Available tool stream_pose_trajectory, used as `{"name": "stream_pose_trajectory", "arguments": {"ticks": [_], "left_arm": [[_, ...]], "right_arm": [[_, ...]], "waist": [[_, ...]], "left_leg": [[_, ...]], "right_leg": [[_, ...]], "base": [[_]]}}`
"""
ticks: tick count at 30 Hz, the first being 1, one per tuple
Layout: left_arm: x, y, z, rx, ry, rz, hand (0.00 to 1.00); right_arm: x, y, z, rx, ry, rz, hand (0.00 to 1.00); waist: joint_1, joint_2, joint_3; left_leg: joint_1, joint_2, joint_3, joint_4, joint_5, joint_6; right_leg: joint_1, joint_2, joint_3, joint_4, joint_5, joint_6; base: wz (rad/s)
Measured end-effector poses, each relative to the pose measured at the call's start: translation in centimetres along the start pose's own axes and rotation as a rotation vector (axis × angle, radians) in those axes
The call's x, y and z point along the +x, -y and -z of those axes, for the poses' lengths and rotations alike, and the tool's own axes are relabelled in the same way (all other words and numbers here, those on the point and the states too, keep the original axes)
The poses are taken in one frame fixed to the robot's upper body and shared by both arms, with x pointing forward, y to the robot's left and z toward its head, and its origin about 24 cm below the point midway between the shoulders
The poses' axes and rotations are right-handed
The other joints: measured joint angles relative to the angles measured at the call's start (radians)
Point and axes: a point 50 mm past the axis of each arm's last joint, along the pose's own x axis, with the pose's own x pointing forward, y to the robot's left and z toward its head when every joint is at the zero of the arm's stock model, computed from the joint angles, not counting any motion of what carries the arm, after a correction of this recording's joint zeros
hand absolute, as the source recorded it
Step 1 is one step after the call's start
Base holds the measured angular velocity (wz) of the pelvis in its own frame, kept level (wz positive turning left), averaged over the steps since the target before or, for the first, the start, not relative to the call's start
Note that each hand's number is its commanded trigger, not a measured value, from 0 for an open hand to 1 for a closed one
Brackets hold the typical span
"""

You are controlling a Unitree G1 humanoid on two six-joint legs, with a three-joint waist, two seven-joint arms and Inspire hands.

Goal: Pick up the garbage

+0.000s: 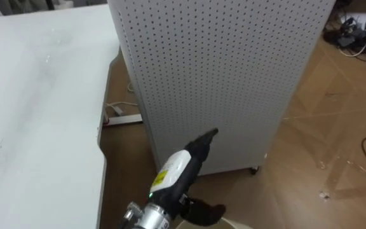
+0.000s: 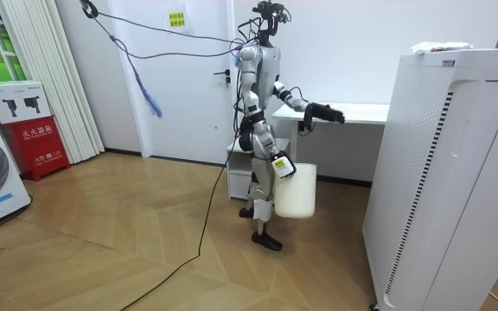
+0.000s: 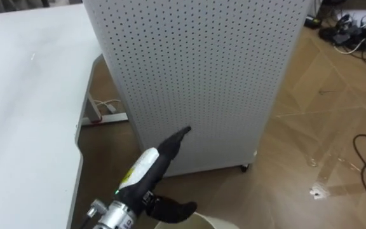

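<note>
One perforated cabinet (image 1: 221, 76) straight ahead of fingertips, well apart. One white desk (image 1: 37, 95) left of fingers. One white bin (image 2: 296, 194) hangs low before legs, right hand (image 2: 282, 168) at its rim, grip unreadable; bin's inside hidden. Left hand (image 1: 182, 164) held out chest-high, fingers (image 1: 203, 142) straight, pressed together, aimed at cabinet, holding nothing. Two pale specks (image 1: 325, 194) on floor well right of fingertips; garbage or glare, cannot tell.

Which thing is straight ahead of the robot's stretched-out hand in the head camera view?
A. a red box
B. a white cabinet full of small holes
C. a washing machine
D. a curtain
B: the left hand points at the white cabinet dotted with holes.
</note>
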Motion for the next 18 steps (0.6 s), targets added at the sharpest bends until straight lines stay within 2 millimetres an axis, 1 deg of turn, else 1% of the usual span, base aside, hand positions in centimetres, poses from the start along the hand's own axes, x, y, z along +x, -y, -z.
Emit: {"name": "stream_pose_trajectory", "arguments": {"ticks": [2, 3, 5, 6, 7, 8, 9, 10, 11, 12, 13, 14, 15, 16, 17, 18], "left_arm": [[-0.1, -0.6, -0.3, 0.032, 0.026, -0.038, 0.00], [0.0, -1.1, -0.6, 0.055, 0.048, -0.066, 0.00], [0.2, -2.3, -1.0, 0.093, 0.077, -0.128, 0.00], [0.2, -3.0, -1.2, 0.104, 0.091, -0.175, 0.00], [0.3, -3.7, -1.4, 0.116, 0.102, -0.218, 0.00], [0.3, -3.9, -1.5, 0.128, 0.109, -0.237, 0.00], [0.4, -4.5, -1.7, 0.151, 0.121, -0.274, 0.00], [0.3, -5.0, -1.7, 0.174, 0.129, -0.303, 0.00], [0.3, -5.2, -1.8, 0.185, 0.136, -0.315, 0.00], [0.4, -5.7, -2.2, 0.204, 0.158, -0.345, 0.00], [0.4, -6.0, -2.6, 0.210, 0.180, -0.376, 0.00], [0.4, -6.1, -2.7, 0.207, 0.186, -0.390, 0.00], [0.4, -6.1, -2.8, 0.204, 0.195, -0.407, 0.00], [0.3, -6.3, -2.9, 0.211, 0.203, -0.426, 0.00], [0.3, -6.4, -2.9, 0.215, 0.205, -0.435, 0.00], [0.2, -6.6, -2.9, 0.232, 0.211, -0.445, 0.00]], "right_arm": [[-0.3, 0.0, 0.6, 0.012, -0.010, 0.005, 1.00], [-0.4, 0.1, 1.0, 0.021, -0.016, 0.008, 1.00], [-0.5, -0.1, 1.0, 0.028, -0.009, 0.005, 1.00], [-0.5, -0.2, 1.0, 0.028, -0.008, 0.000, 1.00], [-0.5, -0.3, 1.1, 0.028, -0.011, -0.004, 1.00], [-0.5, -0.4, 1.2, 0.028, -0.013, -0.009, 1.00], [-0.6, -0.6, 1.3, 0.029, -0.018, -0.023, 1.00], [-0.6, -0.6, 1.4, 0.030, -0.023, -0.029, 1.00], [-0.6, -0.7, 1.5, 0.032, -0.026, -0.031, 1.00], [-0.6, -0.8, 1.6, 0.036, -0.027, -0.033, 1.00], [-0.7, -0.8, 1.8, 0.039, -0.032, -0.032, 1.00], [-0.8, -0.8, 1.9, 0.041, -0.036, -0.029, 1.00], [-0.9, -0.6, 2.2, 0.042, -0.043, -0.022, 1.00], [-0.9, -0.5, 2.3, 0.039, -0.046, -0.016, 1.00], [-0.9, -0.4, 2.3, 0.036, -0.046, -0.015, 1.00], [-0.9, -0.5, 2.2, 0.031, -0.040, -0.019, 1.00]], "waist": [[-0.002, 0.000, -0.0018], [0.000, -0.002, -0.0033], [0.005, -0.008, -0.0071], [0.006, -0.011, -0.0088], [0.010, -0.014, -0.0131], [0.011, -0.016, -0.0150], [0.012, -0.022, -0.0176], [0.011, -0.023, -0.0186], [0.008, -0.023, -0.0200], [0.004, -0.023, -0.0211], [0.007, -0.025, -0.0217], [0.010, -0.022, -0.0204], [0.012, -0.020, -0.0217], [0.018, -0.029, -0.0221], [0.030, -0.028, -0.0228], [0.047, -0.025, -0.0234]], "left_leg": [[0.029, 0.002, 0.006, -0.009, -0.001, 0.002], [0.040, 0.003, 0.014, -0.008, -0.005, 0.008], [0.048, 0.003, 0.049, -0.007, -0.005, 0.008], [0.055, 0.003, 0.080, -0.008, -0.005, 0.008], [0.061, 0.003, 0.102, -0.009, -0.005, 0.008], [0.067, 0.003, 0.114, -0.009, -0.005, 0.008], [0.080, 0.006, 0.138, -0.012, -0.005, 0.009], [0.094, 0.015, 0.153, -0.017, -0.006, 0.010], [0.103, 0.018, 0.160, -0.022, -0.008, 0.013], [0.119, 0.027, 0.182, -0.041, -0.016, 0.019], [0.135, 0.039, 0.215, -0.050, -0.022, 0.016], [0.147, 0.051, 0.242, -0.050, -0.025, 0.010], [0.172, 0.063, 0.290, -0.054, -0.028, -0.006], [0.197, 0.054, 0.303, -0.051, -0.029, -0.015], [0.199, 0.054, 0.304, -0.044, -0.030, -0.018], [0.196, 0.058, 0.286, -0.033, -0.030, -0.020]], "right_leg": [[0.026, 0.006, 0.001, -0.015, 0.001, 0.002], [0.032, 0.009, 0.002, -0.018, 0.002, 0.003], [0.030, 0.013, 0.017, -0.024, 0.010, 0.006], [0.031, 0.017, 0.031, -0.031, 0.018, 0.008], [0.033, 0.019, 0.032, -0.040, 0.029, 0.007], [0.036, 0.020, 0.031, -0.048, 0.035, 0.006], [0.043, 0.022, 0.028, -0.057, 0.044, 0.003], [0.064, 0.024, 0.014, -0.072, 0.053, 0.000], [0.074, 0.025, 0.004, -0.080, 0.056, -0.002], [0.085, 0.031, -0.003, -0.080, 0.056, -0.003], [0.090, 0.029, -0.031, -0.050, 0.036, -0.016], [0.097, 0.019, -0.056, -0.007, 0.003, -0.021], [0.112, 0.003, -0.097, 0.073, -0.069, -0.022], [0.116, -0.004, -0.108, 0.094, -0.099, -0.023], [0.117, 0.000, -0.105, 0.090, -0.102, -0.026], [0.124, 0.014, -0.086, 0.071, -0.098, -0.033]], "base": [[-0.14], [-0.22], [-0.35], [-0.51], [-0.53], [-0.57], [-0.49], [-0.42], [-0.22], [-0.09], [-0.04], [0.11], [0.07], [-0.04], [-0.34], [-0.44]]}}
